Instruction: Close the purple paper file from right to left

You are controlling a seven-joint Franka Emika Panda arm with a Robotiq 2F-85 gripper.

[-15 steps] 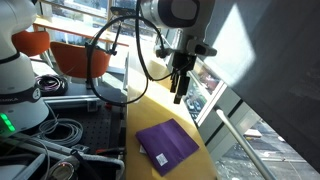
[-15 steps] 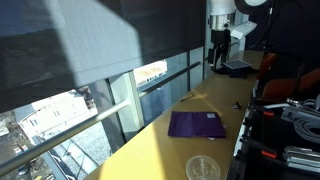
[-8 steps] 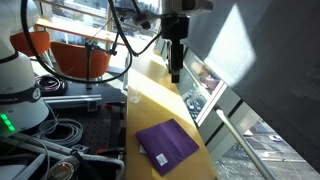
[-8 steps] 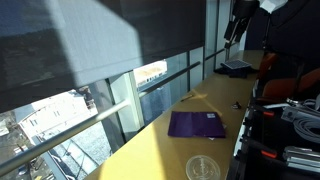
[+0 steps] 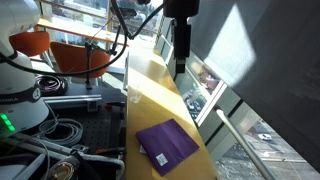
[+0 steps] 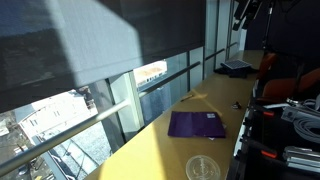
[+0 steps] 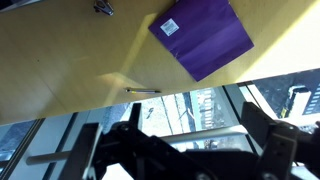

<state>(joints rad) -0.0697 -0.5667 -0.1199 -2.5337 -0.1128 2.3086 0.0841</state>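
Note:
The purple paper file (image 5: 167, 144) lies flat on the yellow wooden table (image 5: 150, 95), and looks folded shut. It also shows in an exterior view (image 6: 196, 124) and at the top of the wrist view (image 7: 201, 34), with a small white label near one corner. My gripper (image 5: 180, 66) hangs high above the table's far part, well away from the file. In the wrist view its fingers (image 7: 178, 142) stand wide apart with nothing between them. In an exterior view only part of the gripper (image 6: 244, 12) shows at the top edge.
A pen (image 7: 142, 92) and a small dark clip (image 7: 103, 8) lie on the table. A clear round lid (image 6: 203, 168) sits near the file. A flat grey device (image 6: 236, 67) lies at the far end. Window glass lines one table edge; cables (image 5: 60, 130) and orange chairs (image 5: 75, 55) line the other.
The arm has risen and moved away along the table, farther from the file. The file has not moved.

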